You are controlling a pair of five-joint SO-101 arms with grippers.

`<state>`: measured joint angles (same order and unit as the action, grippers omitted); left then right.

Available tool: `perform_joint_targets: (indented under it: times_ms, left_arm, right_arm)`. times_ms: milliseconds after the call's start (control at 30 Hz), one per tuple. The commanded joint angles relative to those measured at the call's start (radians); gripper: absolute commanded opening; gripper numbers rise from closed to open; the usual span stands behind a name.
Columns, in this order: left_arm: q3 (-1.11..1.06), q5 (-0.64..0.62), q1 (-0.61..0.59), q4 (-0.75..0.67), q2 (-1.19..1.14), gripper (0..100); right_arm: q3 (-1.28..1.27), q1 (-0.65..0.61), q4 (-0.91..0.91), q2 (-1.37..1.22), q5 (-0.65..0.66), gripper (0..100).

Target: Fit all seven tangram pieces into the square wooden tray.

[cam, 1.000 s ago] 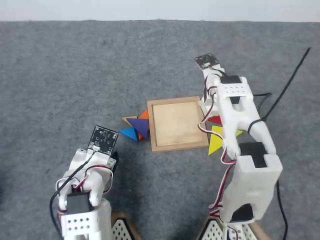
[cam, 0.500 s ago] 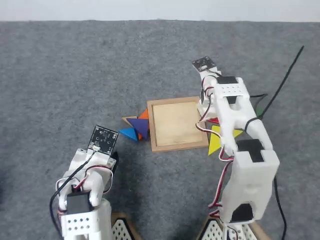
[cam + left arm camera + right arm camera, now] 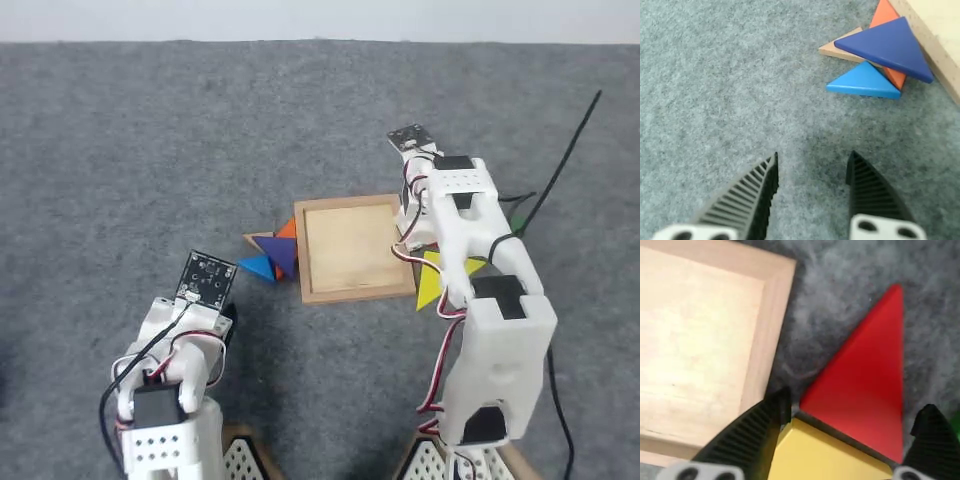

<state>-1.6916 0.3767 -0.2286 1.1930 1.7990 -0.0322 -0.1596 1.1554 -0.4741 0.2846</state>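
A square wooden tray (image 3: 350, 246) sits on a grey felt bench (image 3: 150, 150), its bare floor showing. At its left, a dark blue wooden triangle (image 3: 887, 45) overlaps an orange piece (image 3: 885, 15), beside a light blue triangle (image 3: 865, 84). At its right, the open right gripper (image 3: 855, 410) straddles a red triangle (image 3: 865, 365) touching a yellow piece (image 3: 825, 455). The left gripper (image 3: 813, 157) hangs open, nearer.
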Motion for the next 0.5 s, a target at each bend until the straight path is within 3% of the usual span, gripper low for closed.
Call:
perform_joint_targets:
  times_ms: [0, 233, 467]
  left_arm:
    - [0.008, 0.014, -0.005, 0.014, 0.015, 21]
    - [0.008, 0.014, -0.006, 0.014, 0.015, 21]
    - [0.008, 0.014, -0.006, 0.014, 0.015, 21]
  right_arm:
    - [0.021, -0.005, -0.007, -0.007, -0.009, 39.0]
    - [0.097, -0.004, 0.012, -0.073, -0.011, 30.7]
    - [0.106, 0.001, 0.013, -0.079, -0.092, 30.3]
